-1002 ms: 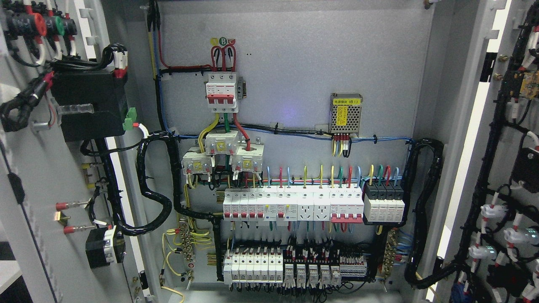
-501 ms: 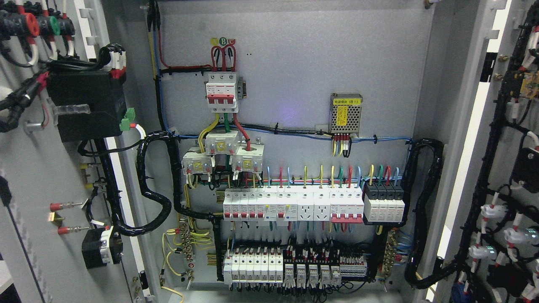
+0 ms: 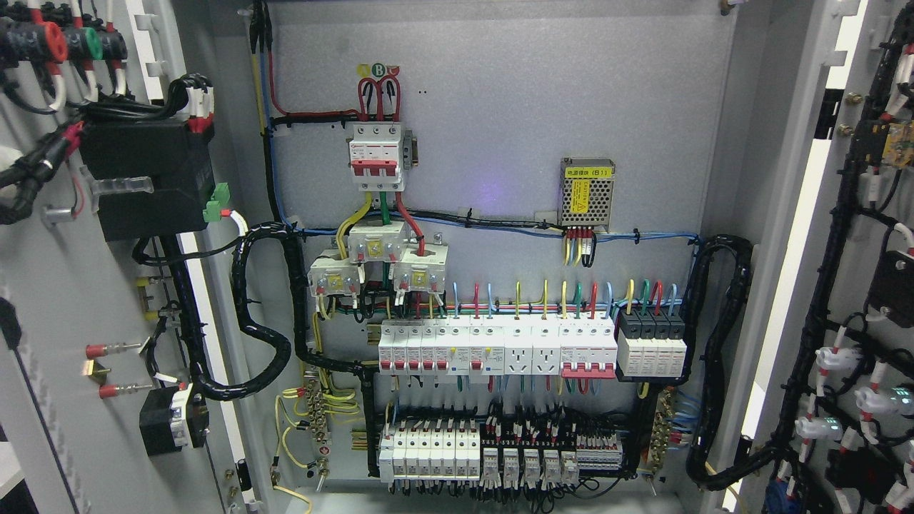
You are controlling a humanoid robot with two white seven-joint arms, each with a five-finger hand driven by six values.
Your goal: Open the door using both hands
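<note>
Plainly, neither robot hand shows anywhere in the head view, so whether the fingers are apart or together cannot be told, and places cannot be set against them. Both doors stand swung wide: the left door (image 3: 64,300) fills the left edge with its wiring and black box (image 3: 146,178) facing inward, the right door (image 3: 867,285) the right edge. Between them the grey back panel (image 3: 514,107) carries a red-and-white breaker (image 3: 376,157), a yellow-labelled power supply (image 3: 587,191) and rows of switches (image 3: 496,348).

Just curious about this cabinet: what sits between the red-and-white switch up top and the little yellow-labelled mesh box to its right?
Only bare grey back panel, seen from the head view, between the switch and the mesh box.
</note>
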